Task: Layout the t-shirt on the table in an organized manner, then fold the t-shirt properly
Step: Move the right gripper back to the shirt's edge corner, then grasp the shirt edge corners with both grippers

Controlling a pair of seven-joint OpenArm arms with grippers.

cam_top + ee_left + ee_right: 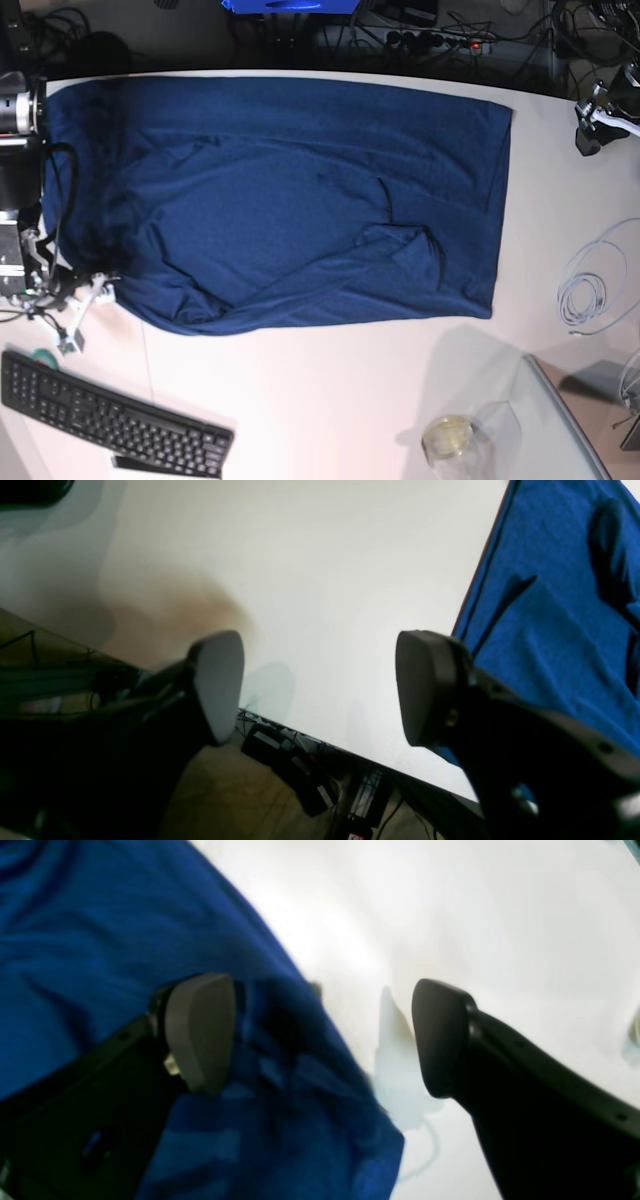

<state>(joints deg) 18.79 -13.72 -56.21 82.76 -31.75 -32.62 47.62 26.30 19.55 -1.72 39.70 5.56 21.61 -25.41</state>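
Both pincers agape by t-shirt (280,200)

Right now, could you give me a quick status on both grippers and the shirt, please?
Left gripper open over bare table, beside the t-shirt. Right gripper open, straddling the shirt's edge. Shirt spread out, sleeves folded in, wrinkled. Keyboard clear of it.

Navy t-shirt (290,190) spread flat, wrinkled, sleeves folded in, white table (330,390)

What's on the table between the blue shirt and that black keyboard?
A small green object: in the base view, mostly bare white table shows between the t-shirt's near edge and the keyboard, apart from that object, the right gripper and a thin dark seam line.
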